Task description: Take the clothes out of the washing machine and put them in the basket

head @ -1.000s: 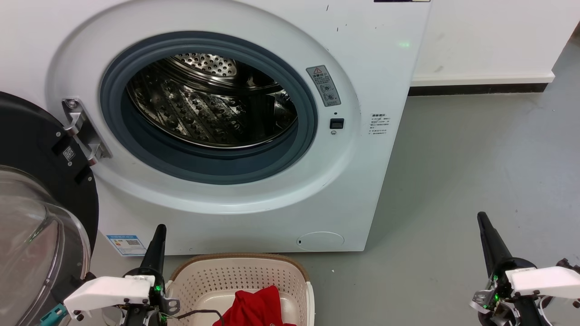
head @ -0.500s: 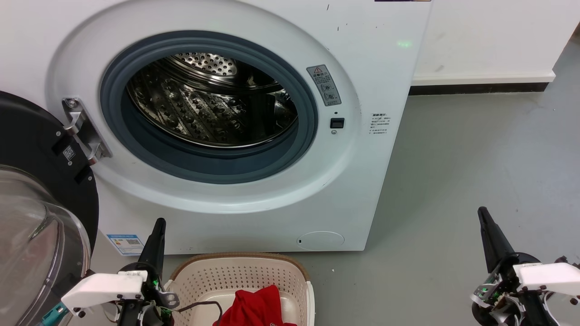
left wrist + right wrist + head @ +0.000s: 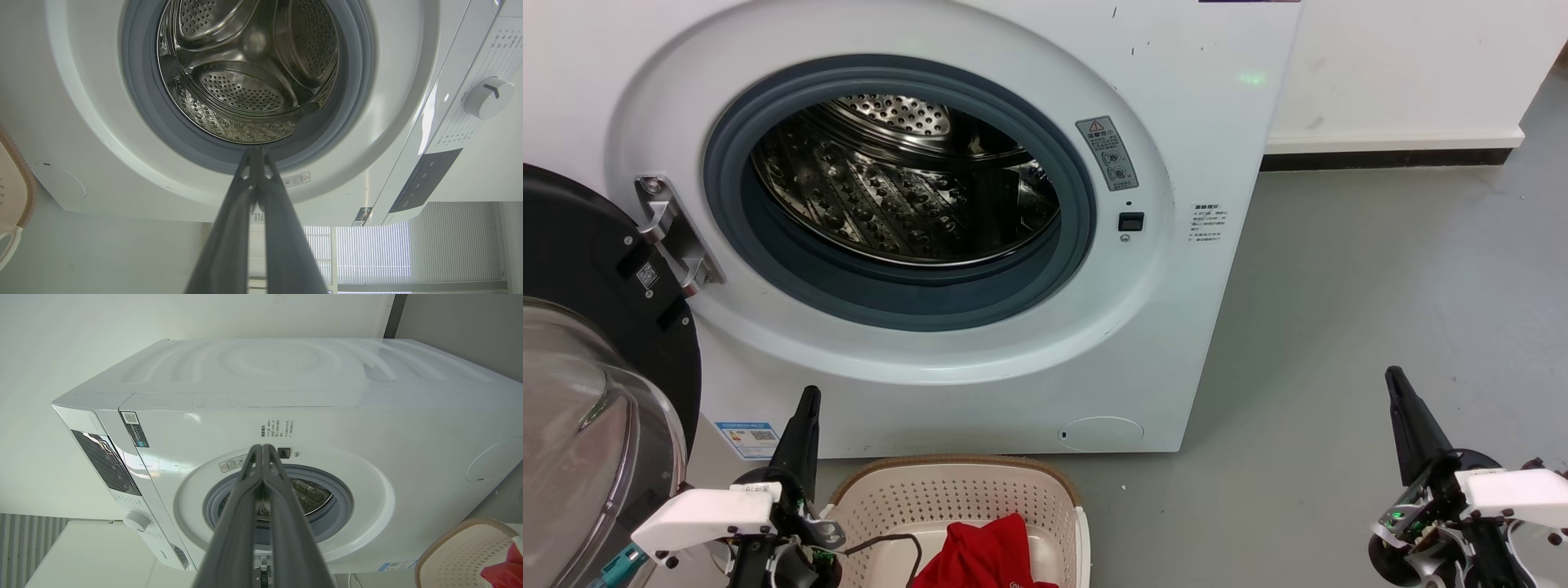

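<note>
The white washing machine (image 3: 1209,98) stands with its door (image 3: 580,327) swung open to the left; its steel drum (image 3: 907,188) holds nothing I can see. The red clothes (image 3: 984,555) lie in the cream basket (image 3: 890,498) on the floor in front of the machine, at the bottom edge of the head view. My left gripper (image 3: 808,396) is shut and empty just left of the basket. Far to the right, my right gripper (image 3: 1393,374) is shut and empty above the floor. In the wrist views the left gripper (image 3: 256,150) and the right gripper (image 3: 262,446) point at the machine (image 3: 81,122), and the basket (image 3: 461,555) with the clothes (image 3: 504,569) sits low right in the right one.
Grey floor (image 3: 1380,286) stretches to the right of the machine, up to a white wall with a dark skirting (image 3: 1388,159). The open door's glass bowl (image 3: 580,457) bulges out close beside my left arm.
Both arms have moved up a little in the head view. The clothes, the basket and the machine have stayed put.
</note>
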Controlling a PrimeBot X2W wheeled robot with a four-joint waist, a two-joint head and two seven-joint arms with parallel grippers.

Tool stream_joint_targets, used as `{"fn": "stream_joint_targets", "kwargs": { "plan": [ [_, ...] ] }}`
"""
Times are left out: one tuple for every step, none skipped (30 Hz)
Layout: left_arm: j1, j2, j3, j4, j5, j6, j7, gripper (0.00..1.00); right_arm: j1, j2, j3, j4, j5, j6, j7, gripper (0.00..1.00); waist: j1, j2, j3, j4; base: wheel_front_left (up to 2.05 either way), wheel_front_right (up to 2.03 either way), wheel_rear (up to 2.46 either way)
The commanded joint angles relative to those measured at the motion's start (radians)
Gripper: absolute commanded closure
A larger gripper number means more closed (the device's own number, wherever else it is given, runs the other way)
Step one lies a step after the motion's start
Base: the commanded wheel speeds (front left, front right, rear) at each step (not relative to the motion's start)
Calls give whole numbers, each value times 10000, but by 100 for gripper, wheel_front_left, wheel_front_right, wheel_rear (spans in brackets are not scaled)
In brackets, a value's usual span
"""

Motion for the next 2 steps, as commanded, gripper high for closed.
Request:
{"fn": "stream_joint_targets", "kwargs": {
  "plan": [
    [-62, 10, 43, 4, -12, -25, 31, 100, -124, 30, -20, 21, 20, -3, 10, 100, 0, 0, -1, 0, 0, 0, 0],
    [-62, 10, 43, 4, -11, -25, 32, 100, -124, 34, -24, 22, 15, -3, 16, 100, 0, 0, -1, 0, 0, 0, 0]
  ]
}}
